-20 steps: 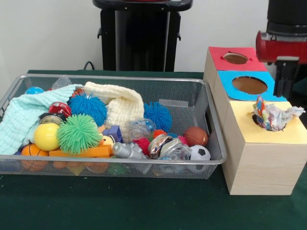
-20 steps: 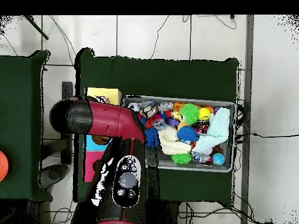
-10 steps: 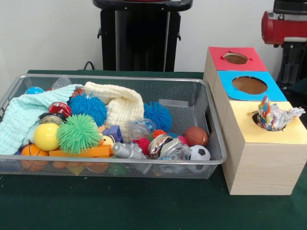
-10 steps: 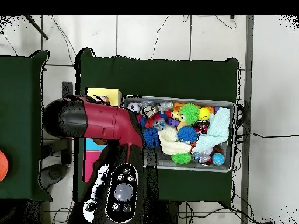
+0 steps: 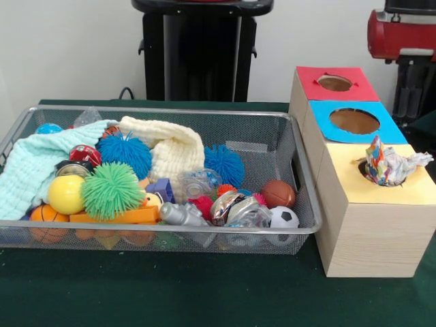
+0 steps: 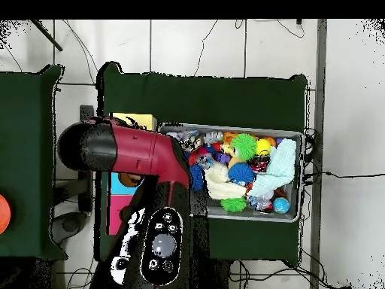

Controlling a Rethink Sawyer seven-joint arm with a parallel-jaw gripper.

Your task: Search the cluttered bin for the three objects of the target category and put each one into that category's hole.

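A crumpled colourful wrapper (image 5: 388, 165) sits in the hole of the yellow box (image 5: 381, 197), sticking up above its top. In the wire bin (image 5: 300, 170), shiny crumpled wrappers (image 5: 238, 208) lie at the front right beside a soccer ball (image 5: 284, 218). A clear plastic piece (image 5: 196, 184) rests near the middle. My gripper (image 5: 411, 112) hangs at the far right above the back right of the yellow box, holding nothing that I can see. From above, the red arm (image 6: 128, 150) covers most of the boxes.
A red box (image 5: 334, 83) stands behind the blue one. The bin also holds spiky balls in green (image 5: 111, 189) and blue (image 5: 125, 153), a yellow ball (image 5: 65, 194), a basketball (image 5: 278, 193), and cream (image 5: 170, 146) and mint cloths (image 5: 34, 167).
The gripper has risen a little, almost straight up. The wrapper stays in the hole. The bin's contents have not moved.
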